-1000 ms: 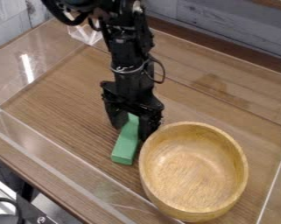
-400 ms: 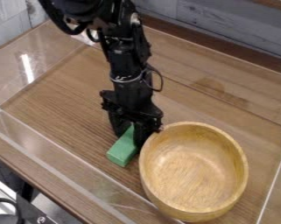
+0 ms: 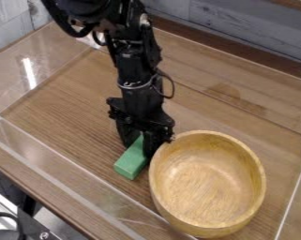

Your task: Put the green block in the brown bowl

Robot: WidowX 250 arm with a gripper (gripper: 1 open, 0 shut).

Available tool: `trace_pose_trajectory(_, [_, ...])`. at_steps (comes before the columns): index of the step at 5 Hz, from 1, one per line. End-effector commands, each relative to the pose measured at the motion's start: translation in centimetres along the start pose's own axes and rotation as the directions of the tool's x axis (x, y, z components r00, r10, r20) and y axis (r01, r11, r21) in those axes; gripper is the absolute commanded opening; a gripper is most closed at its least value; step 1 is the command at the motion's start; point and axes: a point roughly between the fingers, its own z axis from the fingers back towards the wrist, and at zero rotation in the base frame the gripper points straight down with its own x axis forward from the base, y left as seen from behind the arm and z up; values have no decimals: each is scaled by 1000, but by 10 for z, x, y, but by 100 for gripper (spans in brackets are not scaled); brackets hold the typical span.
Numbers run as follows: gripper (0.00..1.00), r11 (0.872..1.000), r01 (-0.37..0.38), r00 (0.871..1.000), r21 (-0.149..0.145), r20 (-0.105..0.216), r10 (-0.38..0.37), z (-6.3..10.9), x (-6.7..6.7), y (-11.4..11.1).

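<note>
The green block [image 3: 131, 161] lies on the wooden table just left of the brown bowl [image 3: 249, 161], its far end tucked between my fingers. My gripper [image 3: 142, 139] points straight down over that far end, and its black fingers [image 3: 121, 131] press against the block's two long sides, so it is shut on it. The block's near end still seems to touch the table. The bowl stands upright at the front right with nothing in it, and its rim is close to my right finger.
A clear plastic wall [image 3: 65, 192] runs along the table's front and left edges. A grey panelled wall [image 3: 240, 28] stands behind. Bare wood table [image 3: 65, 112] spreads to the left and behind the arm.
The gripper has come down and shut on the block's far end. The block has shifted slightly towards the front left. Nothing differs over the last half second.
</note>
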Motion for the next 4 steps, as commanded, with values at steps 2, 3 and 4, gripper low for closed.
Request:
trace_pose_trajectory(2, [0,1000,-5,1000,-12,-19,5,0,-4,0])
trace_pose_trajectory(3, [0,1000,-9,999,-18,-33,9,-1,-6,-1])
trace_pose_trajectory(4, [0,1000,-13,999,-23,-45,12,-1,-9,-1])
